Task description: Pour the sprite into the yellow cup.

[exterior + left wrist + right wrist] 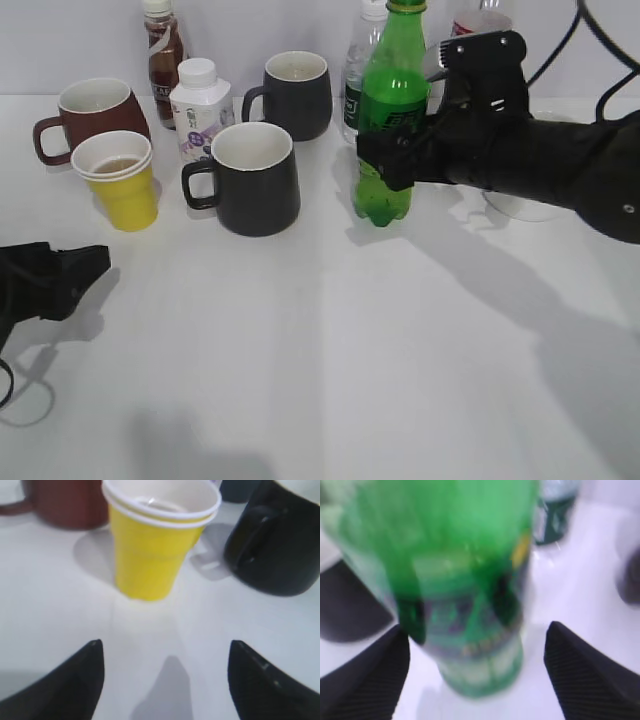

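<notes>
right pincer (392, 165) spread wide astride the sprite (390, 110), not clamped | left pincer (165, 675) wide, empty, near yellow cup (157, 540) | risk: off-centre closure topples bottle into dark mug (250, 180)

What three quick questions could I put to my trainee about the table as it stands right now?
1. True or false: the sprite bottle is tipped over the yellow cup.
2. In the exterior view, what stands just right of the yellow cup? A) a black mug B) a water bottle C) a plate
3. Fill in: the jaws of the left gripper stand ____, pointing at the yellow cup.

Key
1. False. The sprite bottle stands upright on the table, cap on, well right of the cup.
2. A
3. open
</notes>
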`<move>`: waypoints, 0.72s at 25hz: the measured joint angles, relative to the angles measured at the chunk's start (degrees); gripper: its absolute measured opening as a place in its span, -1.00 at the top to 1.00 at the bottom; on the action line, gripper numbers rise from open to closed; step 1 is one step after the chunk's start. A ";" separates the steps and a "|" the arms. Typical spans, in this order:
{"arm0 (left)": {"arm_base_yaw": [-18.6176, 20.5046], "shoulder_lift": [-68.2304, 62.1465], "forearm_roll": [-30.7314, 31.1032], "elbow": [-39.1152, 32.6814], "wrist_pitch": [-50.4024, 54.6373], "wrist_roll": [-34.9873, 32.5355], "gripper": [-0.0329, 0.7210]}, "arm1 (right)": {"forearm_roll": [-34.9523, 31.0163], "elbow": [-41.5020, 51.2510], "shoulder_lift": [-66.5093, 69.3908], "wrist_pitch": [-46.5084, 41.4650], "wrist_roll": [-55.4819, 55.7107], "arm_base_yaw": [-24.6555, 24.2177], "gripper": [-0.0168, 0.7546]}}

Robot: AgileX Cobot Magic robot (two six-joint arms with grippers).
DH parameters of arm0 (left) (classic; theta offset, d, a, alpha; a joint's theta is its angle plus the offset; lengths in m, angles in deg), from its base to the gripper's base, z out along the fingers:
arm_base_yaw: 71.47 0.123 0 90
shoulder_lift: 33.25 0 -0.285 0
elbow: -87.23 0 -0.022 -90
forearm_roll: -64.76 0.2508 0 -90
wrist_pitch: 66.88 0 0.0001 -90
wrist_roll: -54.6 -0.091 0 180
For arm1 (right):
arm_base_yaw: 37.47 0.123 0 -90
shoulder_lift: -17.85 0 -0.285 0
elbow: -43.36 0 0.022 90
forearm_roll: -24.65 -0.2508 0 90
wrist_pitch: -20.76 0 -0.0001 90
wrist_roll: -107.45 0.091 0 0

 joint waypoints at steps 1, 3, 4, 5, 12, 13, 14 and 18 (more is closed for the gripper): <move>0.00 0.76 0.00 0.00 1.43 0.67 -0.65 | 0.26 0.00 -0.46 -1.76 1.01 0.00 -0.67; 0.00 2.59 0.05 0.28 5.09 2.17 -0.65 | 1.04 0.05 -1.34 -5.14 2.54 0.05 -0.67; 0.00 3.45 0.05 0.63 7.29 3.10 -0.65 | 1.68 0.05 -1.89 -7.19 3.32 0.05 -0.67; 0.00 4.05 0.11 1.39 10.89 3.91 -0.65 | 2.42 0.05 -2.43 -9.10 4.39 0.05 -0.67; -0.08 9.23 -0.48 9.13 39.86 5.38 -0.65 | 5.94 0.05 -5.87 -21.09 10.54 1.11 -0.59; -0.41 10.31 -1.84 10.24 43.68 5.38 -0.65 | 6.01 0.05 -6.28 -22.57 10.66 1.83 -0.59; -0.78 11.46 -3.92 11.29 47.12 5.38 -0.65 | 6.01 0.05 -6.60 -23.83 10.73 2.69 -0.58; -3.82 15.88 -9.70 15.47 60.09 5.38 -0.65 | 6.01 0.05 -8.13 -30.36 10.81 6.38 -0.58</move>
